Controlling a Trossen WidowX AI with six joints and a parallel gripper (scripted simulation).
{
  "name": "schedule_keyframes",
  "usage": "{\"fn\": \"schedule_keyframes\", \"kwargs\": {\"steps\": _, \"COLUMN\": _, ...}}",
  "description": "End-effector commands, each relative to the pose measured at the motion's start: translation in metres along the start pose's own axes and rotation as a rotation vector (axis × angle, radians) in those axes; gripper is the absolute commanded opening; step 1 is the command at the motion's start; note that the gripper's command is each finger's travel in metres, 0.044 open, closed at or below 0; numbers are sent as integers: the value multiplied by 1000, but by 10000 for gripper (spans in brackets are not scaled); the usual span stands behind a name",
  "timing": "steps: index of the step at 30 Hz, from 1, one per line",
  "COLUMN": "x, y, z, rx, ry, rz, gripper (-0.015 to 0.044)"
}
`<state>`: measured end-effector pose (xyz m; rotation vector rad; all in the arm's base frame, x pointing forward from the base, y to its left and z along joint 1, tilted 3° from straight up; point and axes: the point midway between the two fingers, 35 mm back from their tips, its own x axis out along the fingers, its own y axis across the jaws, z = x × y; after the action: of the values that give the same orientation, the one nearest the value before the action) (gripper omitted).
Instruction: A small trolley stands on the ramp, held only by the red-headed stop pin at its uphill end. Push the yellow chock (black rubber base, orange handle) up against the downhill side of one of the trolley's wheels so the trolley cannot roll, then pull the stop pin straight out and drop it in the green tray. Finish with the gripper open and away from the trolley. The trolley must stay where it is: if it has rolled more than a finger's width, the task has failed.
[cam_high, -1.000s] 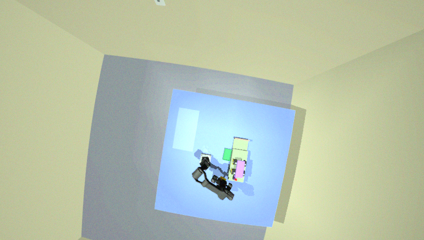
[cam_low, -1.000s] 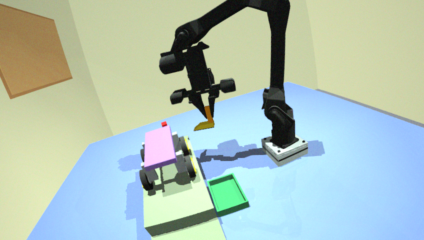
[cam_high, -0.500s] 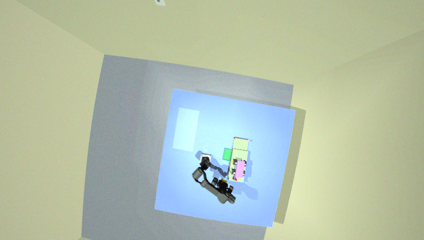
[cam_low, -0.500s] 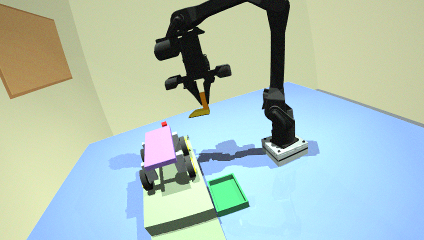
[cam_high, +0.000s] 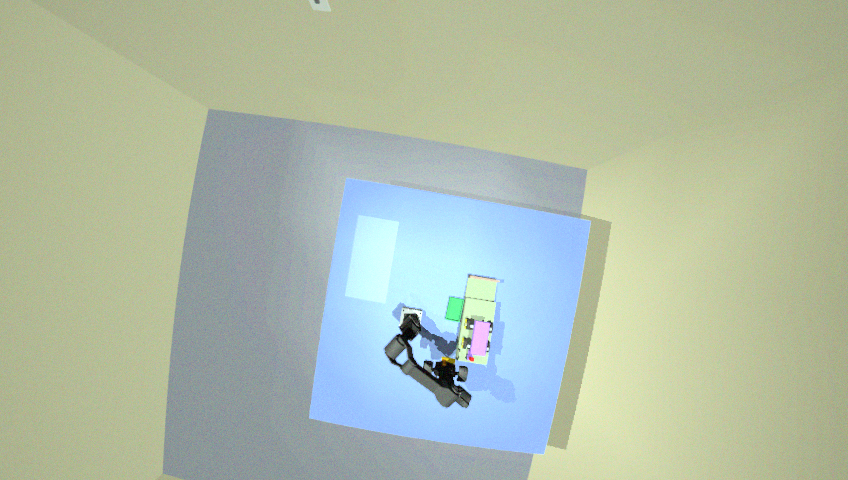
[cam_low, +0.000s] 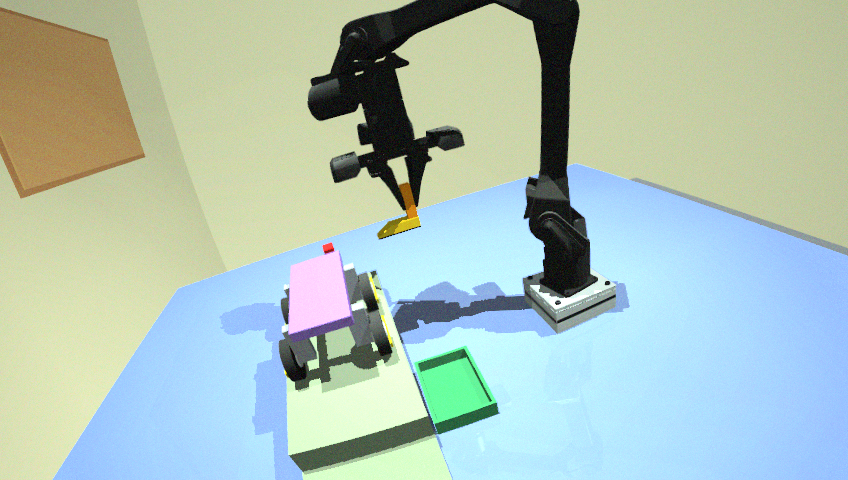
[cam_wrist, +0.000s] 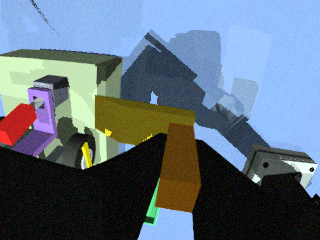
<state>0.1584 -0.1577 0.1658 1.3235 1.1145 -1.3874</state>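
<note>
You had the gripper (cam_low: 407, 193) clamped on the orange handle (cam_low: 407, 196) of the yellow chock (cam_low: 398, 226), carrying it high in the air above the table (cam_low: 684, 333) beyond the trolley's uphill end. The trolley (cam_low: 324, 309) stood on the ramp (cam_low: 351, 422) with the stop pin (cam_low: 327, 248) in place. From the chock, the wheels lay below and further down the slope, past the pin. The trolley's long axis ran along the ramp. The green tray (cam_low: 458, 389) sat beside the ramp's lower part.
</note>
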Motion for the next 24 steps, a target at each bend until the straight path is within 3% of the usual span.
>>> {"fn": "schedule_keyframes", "kwargs": {"steps": 1, "x": 0, "y": 0, "z": -1, "rx": -128, "ry": 4, "rz": 2, "gripper": 0}}
{"fn": "schedule_keyframes", "kwargs": {"steps": 24, "x": 0, "y": 0, "z": -1, "rx": -912, "ry": 0, "rz": 5, "gripper": 0}}
